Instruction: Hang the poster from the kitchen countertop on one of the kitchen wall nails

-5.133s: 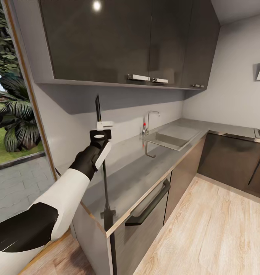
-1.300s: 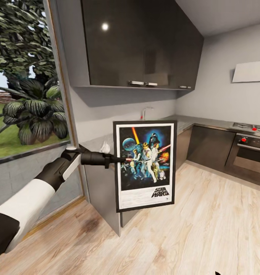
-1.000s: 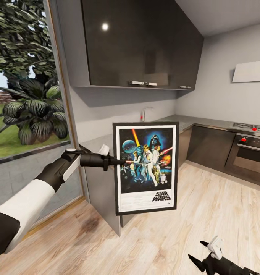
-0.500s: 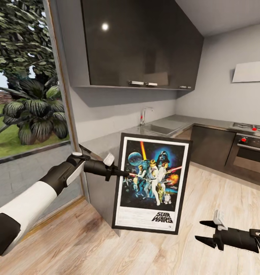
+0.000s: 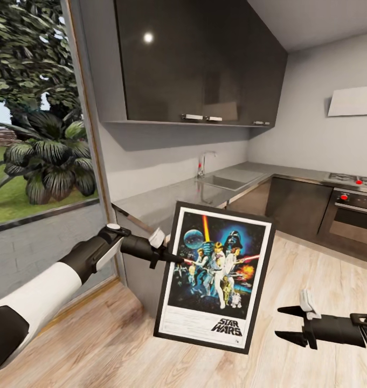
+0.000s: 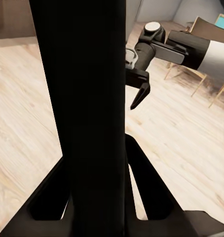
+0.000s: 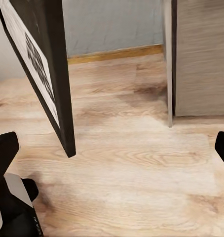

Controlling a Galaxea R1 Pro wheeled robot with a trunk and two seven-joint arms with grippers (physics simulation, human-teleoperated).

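The right tool [image 5: 284,325] sits nearest, low and beside the poster's [image 5: 215,275] lower right corner but apart from it, its fingers spread wide with nothing between them; the left wrist view shows the same tool [image 6: 137,88] just past the frame's dark edge [image 6: 87,118]. The poster hangs in the air over the wood floor, clear of the counter [image 5: 167,196], its long axis near upright but leaning, top tipped away from the left arm. The left tool [image 5: 170,258] is clamped on the poster's left edge about halfway up, so the left arm carries it and the right is the free one, close enough to steady the far side. Against half a second ago, the poster has sunk a little and tilted further, and the right tool has drawn slightly nearer. No wall nail is clear here; it may lie outside these views.
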